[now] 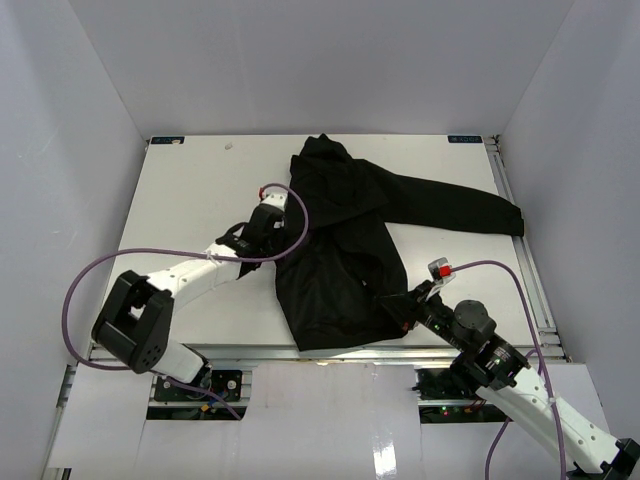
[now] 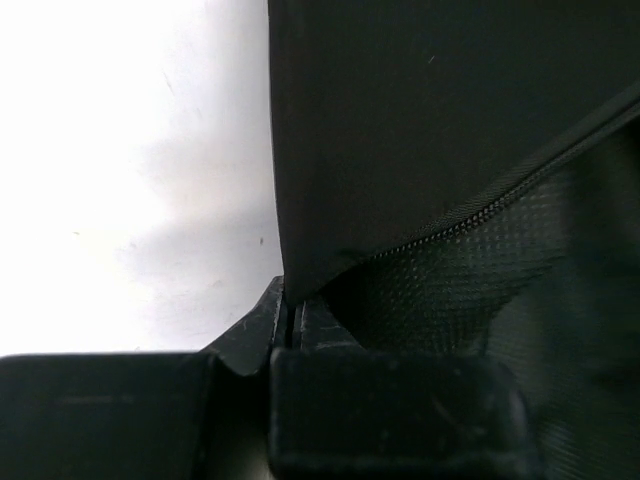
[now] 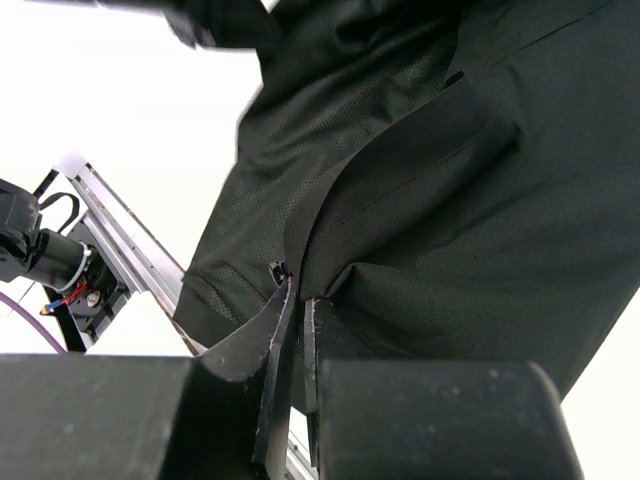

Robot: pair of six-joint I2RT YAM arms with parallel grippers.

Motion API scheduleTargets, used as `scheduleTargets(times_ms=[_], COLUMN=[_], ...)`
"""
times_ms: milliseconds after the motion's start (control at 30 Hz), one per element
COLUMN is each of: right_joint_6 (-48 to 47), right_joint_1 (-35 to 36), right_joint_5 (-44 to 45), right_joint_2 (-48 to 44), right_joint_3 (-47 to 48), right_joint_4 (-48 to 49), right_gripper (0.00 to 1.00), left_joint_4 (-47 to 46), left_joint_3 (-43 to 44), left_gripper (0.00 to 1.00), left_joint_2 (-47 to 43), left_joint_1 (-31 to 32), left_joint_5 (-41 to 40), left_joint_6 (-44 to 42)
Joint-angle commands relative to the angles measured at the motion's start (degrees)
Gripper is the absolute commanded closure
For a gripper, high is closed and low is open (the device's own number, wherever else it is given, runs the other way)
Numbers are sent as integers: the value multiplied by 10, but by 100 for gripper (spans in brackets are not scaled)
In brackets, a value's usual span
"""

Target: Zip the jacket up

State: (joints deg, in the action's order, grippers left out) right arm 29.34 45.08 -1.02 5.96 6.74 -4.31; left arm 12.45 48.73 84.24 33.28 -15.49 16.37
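The black jacket (image 1: 345, 250) lies spread on the white table (image 1: 190, 200), one sleeve stretched to the right. My left gripper (image 1: 283, 222) is shut on the jacket's left front edge; in the left wrist view the jacket (image 2: 420, 120) is pinched at my left gripper (image 2: 290, 300), with zipper teeth (image 2: 470, 215) running up to the right over mesh lining. My right gripper (image 1: 398, 305) is shut on the jacket's bottom hem near the zipper end. In the right wrist view my right gripper (image 3: 298, 300) pinches the jacket (image 3: 460, 210), and a small zipper part (image 3: 277, 270) shows beside the left finger.
A purple cable (image 1: 100, 270) loops from the left arm over the table's left side. The table's metal rail (image 1: 535, 280) runs along the right edge; white walls enclose the workspace. The near rail (image 3: 130, 250) and a motor (image 3: 40, 255) show in the right wrist view.
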Motion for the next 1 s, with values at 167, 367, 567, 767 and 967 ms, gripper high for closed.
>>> scheduleTargets(times_ms=[167, 367, 567, 767, 967], right_joint_6=[-3, -2, -1, -4, -6], right_joint_1=[3, 4, 3, 3, 3], right_joint_5=[28, 28, 31, 41, 40], right_joint_2=[-4, 27, 19, 2, 0], right_joint_3=[24, 32, 39, 47, 51], right_joint_4=[9, 19, 12, -13, -21], right_gripper=[92, 92, 92, 92, 92], left_joint_4=[258, 381, 419, 530, 560], left_joint_3=[216, 285, 371, 515, 546], left_gripper=[100, 100, 100, 100, 100], left_joint_2=[-77, -29, -38, 31, 48], left_joint_1=[-1, 14, 22, 23, 25], left_joint_5=[15, -39, -61, -117, -139], left_joint_6=[60, 45, 23, 21, 24])
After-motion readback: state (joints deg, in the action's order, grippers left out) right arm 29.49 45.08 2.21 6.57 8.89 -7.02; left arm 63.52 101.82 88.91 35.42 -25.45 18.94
